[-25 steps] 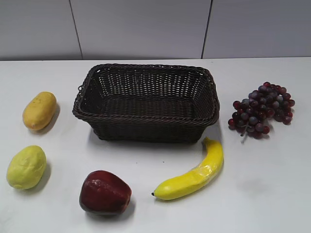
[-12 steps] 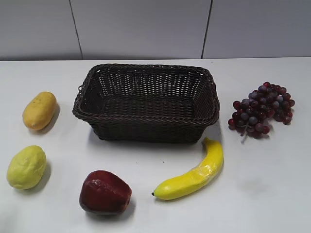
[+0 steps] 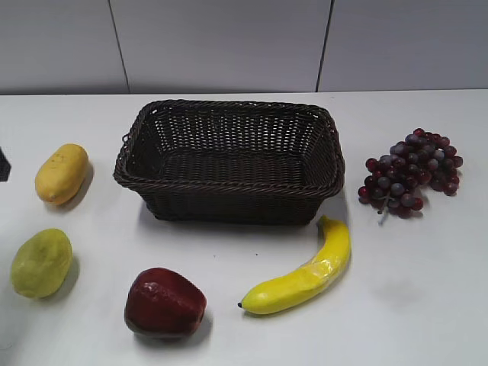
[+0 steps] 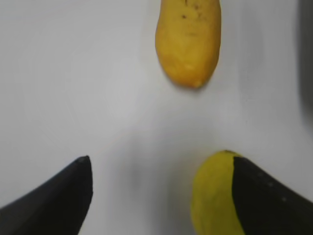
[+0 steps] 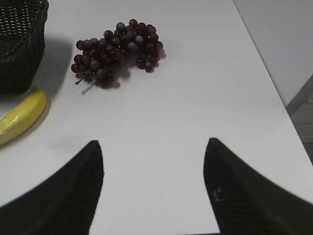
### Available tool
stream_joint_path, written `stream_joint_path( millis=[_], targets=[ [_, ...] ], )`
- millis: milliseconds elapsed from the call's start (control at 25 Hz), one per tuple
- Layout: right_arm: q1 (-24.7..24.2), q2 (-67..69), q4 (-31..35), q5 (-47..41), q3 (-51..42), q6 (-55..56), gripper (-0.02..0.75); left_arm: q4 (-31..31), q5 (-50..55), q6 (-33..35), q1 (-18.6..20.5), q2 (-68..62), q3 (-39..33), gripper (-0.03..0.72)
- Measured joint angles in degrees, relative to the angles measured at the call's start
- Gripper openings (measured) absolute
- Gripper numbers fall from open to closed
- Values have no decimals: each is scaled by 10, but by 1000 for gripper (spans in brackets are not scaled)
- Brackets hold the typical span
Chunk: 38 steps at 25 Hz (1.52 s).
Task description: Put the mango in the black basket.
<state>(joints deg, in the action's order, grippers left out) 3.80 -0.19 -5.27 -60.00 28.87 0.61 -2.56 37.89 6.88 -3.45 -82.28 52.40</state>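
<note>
One mango (image 3: pixel 61 174) lies far left on the desk (image 3: pixel 427 290). It looks smooth and slippery, so we grab its middle. Our left hand (image 4: pixel 161 196) is spread wide.

A dark part of the left arm (image 3: pixel 4 164) has come into the exterior view at the left edge, just left of the mango (image 3: pixel 61 174), and a shadow now dims the lemon-like fruit (image 3: pixel 41 262) below the mango
</note>
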Motion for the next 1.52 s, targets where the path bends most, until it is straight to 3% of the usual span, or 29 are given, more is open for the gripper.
stream_joint_path(
  millis=[360,680,1120,1320,1520],
  targets=[
    [0,0,0,0,0,0,498,-2,36,22,-28,-180,172,692],
    [0,0,0,0,0,0,498,9,74,23,-28,-299,264,692],
    [0,0,0,0,0,0,498,7,71,23,-29,-372,277,681],
    [0,0,0,0,0,0,498,7,64,24,-30,-378,280,564],
    [0,0,0,0,0,0,498,7,69,24,-31,-378,282,562]
  ],
)
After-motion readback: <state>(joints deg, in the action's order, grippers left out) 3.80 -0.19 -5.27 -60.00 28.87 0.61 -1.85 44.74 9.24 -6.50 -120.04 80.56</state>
